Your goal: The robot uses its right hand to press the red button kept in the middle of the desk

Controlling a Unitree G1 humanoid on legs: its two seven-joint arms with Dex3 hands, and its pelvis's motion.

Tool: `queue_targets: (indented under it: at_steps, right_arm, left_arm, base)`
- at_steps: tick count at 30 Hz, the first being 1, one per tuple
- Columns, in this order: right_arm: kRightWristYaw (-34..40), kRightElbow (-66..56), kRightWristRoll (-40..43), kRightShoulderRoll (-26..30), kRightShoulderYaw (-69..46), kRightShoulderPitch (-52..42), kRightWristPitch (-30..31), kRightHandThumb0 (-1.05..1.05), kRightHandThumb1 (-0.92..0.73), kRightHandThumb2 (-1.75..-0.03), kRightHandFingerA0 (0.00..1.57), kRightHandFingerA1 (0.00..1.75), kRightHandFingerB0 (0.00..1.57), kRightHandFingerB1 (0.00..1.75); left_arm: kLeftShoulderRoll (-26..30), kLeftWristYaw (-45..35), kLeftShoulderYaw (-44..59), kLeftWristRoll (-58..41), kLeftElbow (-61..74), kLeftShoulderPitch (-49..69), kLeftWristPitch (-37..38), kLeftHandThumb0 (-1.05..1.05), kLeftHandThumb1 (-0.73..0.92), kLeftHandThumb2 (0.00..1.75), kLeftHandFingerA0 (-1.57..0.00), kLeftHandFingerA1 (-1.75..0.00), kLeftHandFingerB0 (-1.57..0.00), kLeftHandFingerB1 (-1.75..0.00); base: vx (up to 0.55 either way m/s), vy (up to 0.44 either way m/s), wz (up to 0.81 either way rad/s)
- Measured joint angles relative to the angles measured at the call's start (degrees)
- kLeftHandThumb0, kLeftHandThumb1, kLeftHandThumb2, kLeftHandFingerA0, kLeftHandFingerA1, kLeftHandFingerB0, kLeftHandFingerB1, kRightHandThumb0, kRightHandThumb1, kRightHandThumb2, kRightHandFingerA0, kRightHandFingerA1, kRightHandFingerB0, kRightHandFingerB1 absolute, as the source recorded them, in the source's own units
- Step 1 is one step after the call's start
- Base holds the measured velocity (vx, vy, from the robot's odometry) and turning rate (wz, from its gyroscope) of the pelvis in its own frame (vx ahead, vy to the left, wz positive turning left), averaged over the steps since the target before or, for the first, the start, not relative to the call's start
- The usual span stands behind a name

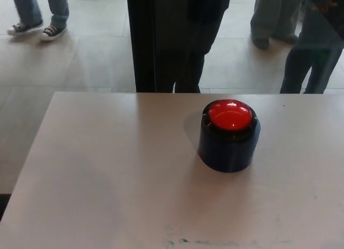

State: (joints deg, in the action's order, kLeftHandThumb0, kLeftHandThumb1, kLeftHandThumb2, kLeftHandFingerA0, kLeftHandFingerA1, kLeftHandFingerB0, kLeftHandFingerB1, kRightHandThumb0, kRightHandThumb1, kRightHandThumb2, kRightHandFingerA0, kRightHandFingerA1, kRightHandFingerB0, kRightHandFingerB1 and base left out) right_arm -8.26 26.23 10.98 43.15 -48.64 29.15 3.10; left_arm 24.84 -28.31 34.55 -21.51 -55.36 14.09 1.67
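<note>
On your left, one pair of legs in jeans and sneakers (37, 18) stands on the tiled floor (80, 61), well apart from the pale, smooth worktop (107, 168). Moving right, a person in dark trousers (183, 39) stands just behind the worktop's far edge, likely watching. Right of centre you have the single glossy red dome button (230, 115) in its squat black cylindrical housing (226, 149), upright and clear all round, probably so a press from above meets nothing. Further right, two more pairs of legs (301, 39) stand behind. Neither robot hand shows, so you cannot tell its state; the press is not yet begun.
</note>
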Motion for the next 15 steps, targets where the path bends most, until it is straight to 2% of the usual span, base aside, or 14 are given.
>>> queue_targets:
  at_steps: [2,3,4,6,7,8,9,10,11,12,14,15]
  right_arm:
    - [0.01,0.14,0.27,-0.09,-2.38,-3.8,-0.33,-0.53,-0.56,-1.03,1.28,1.74,1.0,1.08]
    - [0.06,0.2,0.47,-0.36,-4.14,-6.52,-0.59,-0.52,-0.55,-1.01,1.21,1.75,1.01,1.05]
    - [0.15,0.21,0.65,-0.85,-5.5,-8.75,-0.79,-0.56,-0.55,-0.96,1.22,1.75,0.99,1.02]
    - [0.41,0.69,0.94,-2.45,-8.02,-13.0,-1.57,-0.58,-0.55,-0.96,1.28,1.75,0.98,1.01]
    - [0.51,1.29,1.07,-3.14,-8.89,-14.54,-1.97,-0.65,-0.54,-0.94,1.26,1.68,1.0,0.99]
    - [0.86,2.48,1.27,-4.68,-10.44,-17.21,-2.89,-0.65,-0.54,-0.94,1.26,1.68,1.0,0.99]
    - [1.31,3.46,1.4,-6.17,-11.5,-19.26,-3.67,-0.65,-0.58,-0.87,1.35,1.49,0.96,0.97]
    - [1.71,4.54,1.49,-7.43,-12.15,-20.8,-4.34,-0.7,-0.62,-0.77,1.32,1.52,0.94,0.98]
    - [2.17,5.79,1.56,-8.7,-12.68,-22.22,-5.04,-0.75,-0.54,-0.92,1.31,1.48,0.92,1.01]
    - [2.74,7.02,1.71,-10.09,-13.23,-23.54,-5.8,-0.69,-0.67,-0.71,1.29,1.63,0.89,1.03]
    - [4.23,9.03,2.55,-14.7,-14.84,-26.71,-7.11,-0.69,-0.67,-0.71,1.29,1.63,0.89,1.03]
    - [4.89,9.79,2.95,-16.55,-15.31,-27.77,-7.7,-0.6,-0.44,-1.01,1.49,1.46,0.93,0.99]
  left_arm:
    - [0.0,0.0,0.02,0.0,-0.02,-0.07,0.0,-0.76,0.78,0.63,-0.22,-0.34,-0.2,-0.29]
    - [0.0,0.0,0.03,0.0,-0.02,-0.16,0.0,-0.77,0.77,0.63,-0.23,-0.34,-0.21,-0.3]
    - [0.0,0.0,0.04,0.0,-0.03,-0.17,0.0,-0.77,0.77,0.64,-0.24,-0.34,-0.21,-0.29]
    - [0.0,0.03,0.06,-0.01,0.04,-0.21,-0.01,-0.78,0.76,0.63,-0.23,-0.35,-0.21,-0.3]
    - [0.0,0.04,0.09,-0.01,0.09,-0.2,-0.02,-0.78,0.76,0.63,-0.23,-0.33,-0.2,-0.3]
    - [0.0,0.06,0.17,-0.02,0.12,-0.21,-0.03,-0.78,0.76,0.63,-0.23,-0.33,-0.2,-0.3]
    - [0.0,0.1,0.22,-0.02,0.11,-0.2,-0.03,-0.78,0.77,0.63,-0.22,-0.33,-0.19,-0.29]
    - [0.0,0.11,0.25,-0.02,0.05,-0.19,-0.02,-0.78,0.77,0.63,-0.21,-0.33,-0.18,-0.29]
    - [0.01,0.12,0.25,-0.01,-0.09,-0.19,-0.01,-0.78,0.77,0.63,-0.2,-0.34,-0.19,-0.29]
    - [0.03,0.11,0.25,-0.01,-0.34,-0.26,-0.01,-0.78,0.76,0.63,-0.21,-0.33,-0.19,-0.3]
    - [0.08,0.09,0.34,-0.02,-1.08,-0.36,0.0,-0.78,0.76,0.63,-0.21,-0.33,-0.19,-0.3]
    - [0.14,0.08,0.4,-0.02,-1.36,-0.41,0.0,-0.79,0.75,0.63,-0.2,-0.34,-0.19,-0.3]
  base:
    - [0.0,0.0,0.0]
    - [0.0,0.0,0.0]
    - [0.0,0.0,0.0]
    - [0.0,0.0,0.0]
    - [0.0,0.0,0.0]
    - [0.0,0.0,0.0]
    - [0.0,0.0,0.0]
    - [0.0,0.0,0.0]
    - [0.0,0.0,0.0]
    - [0.0,0.0,0.0]
    - [0.0,0.0,0.0]
    - [0.0,0.0,0.0]
